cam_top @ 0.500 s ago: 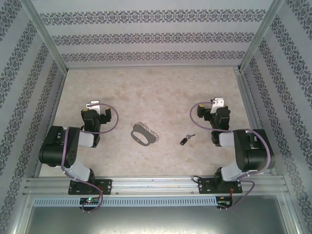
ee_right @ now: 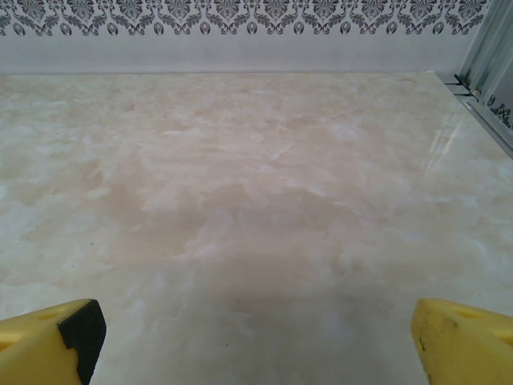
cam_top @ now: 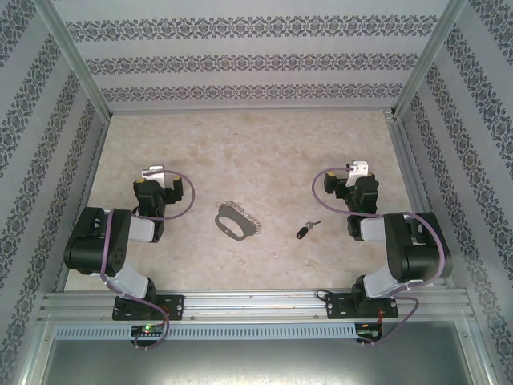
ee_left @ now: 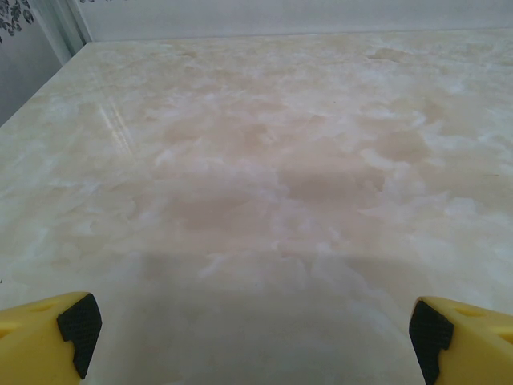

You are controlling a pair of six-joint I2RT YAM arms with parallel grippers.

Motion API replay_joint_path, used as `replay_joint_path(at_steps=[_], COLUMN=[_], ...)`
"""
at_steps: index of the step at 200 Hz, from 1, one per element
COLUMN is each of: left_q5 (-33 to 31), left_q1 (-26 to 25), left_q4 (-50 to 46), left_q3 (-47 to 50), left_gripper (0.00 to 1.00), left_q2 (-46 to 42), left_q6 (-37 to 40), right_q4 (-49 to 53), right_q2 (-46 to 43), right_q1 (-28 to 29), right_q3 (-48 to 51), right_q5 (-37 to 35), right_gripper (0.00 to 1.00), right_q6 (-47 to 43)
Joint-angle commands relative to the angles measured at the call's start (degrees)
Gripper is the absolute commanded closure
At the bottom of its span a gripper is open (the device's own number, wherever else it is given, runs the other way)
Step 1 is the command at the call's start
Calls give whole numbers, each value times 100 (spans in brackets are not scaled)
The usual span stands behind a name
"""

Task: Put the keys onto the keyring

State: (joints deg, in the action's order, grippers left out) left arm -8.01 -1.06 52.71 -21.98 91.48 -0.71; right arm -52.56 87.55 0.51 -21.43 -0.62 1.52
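Both sets of jaws are spread wide: left gripper [ee_left: 252, 333], right gripper [ee_right: 256, 337]. Grey metal oval keyring [cam_top: 237, 222], maybe with a chain, and small black-headed key [cam_top: 305, 231] lie apart mid-frame, far from the edges of the beige table [cam_top: 240, 144].

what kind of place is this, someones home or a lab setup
Probably a lab robot cell, not a home: left arm and right arm bolted to an aluminium rail, patterned wall panels boxing in a marble-look table.

Robot lab test cell — aluminium rail frame [cam_top: 256, 303], patterned wall panels [cam_top: 240, 60], marble-look tabletop [cam_top: 256, 152].
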Motion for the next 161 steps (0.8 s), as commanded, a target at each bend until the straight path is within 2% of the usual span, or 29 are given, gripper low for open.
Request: replay_joint_path(at_steps=[1,63,80,114,122,144,161], left_q5=[-51,-52,-106,-162,-344,-594,-448], left_q1=[-8,-7,-21,-69,-127,-148,-166], left_q4=[137,155,246,445,491,-453,-1024], left_q3=[18,31,69,298,366,190,-20], left_gripper=[0,0,0,0,0,0,0], left_q2=[-69,-76,-75,-375,-490,-1146,-1463], left_q6=[-120,-114,-87,-36,-15,-115,-27], right_q4=[-138,-160,71,878,1208,2255,3237], right_q2=[12,-10,-305,-897,-972,-1053,-1090], right_q1=[28,11,10,28,28,28,10], right_q3=[-28,-21,-20,-186,-323,-933,-1557], right_q5=[-76,-2,41,-357,-338,-73,-41], right_gripper=[2,2,2,2,2,2,2], right_q6=[57,70,33,135,130,134,727])
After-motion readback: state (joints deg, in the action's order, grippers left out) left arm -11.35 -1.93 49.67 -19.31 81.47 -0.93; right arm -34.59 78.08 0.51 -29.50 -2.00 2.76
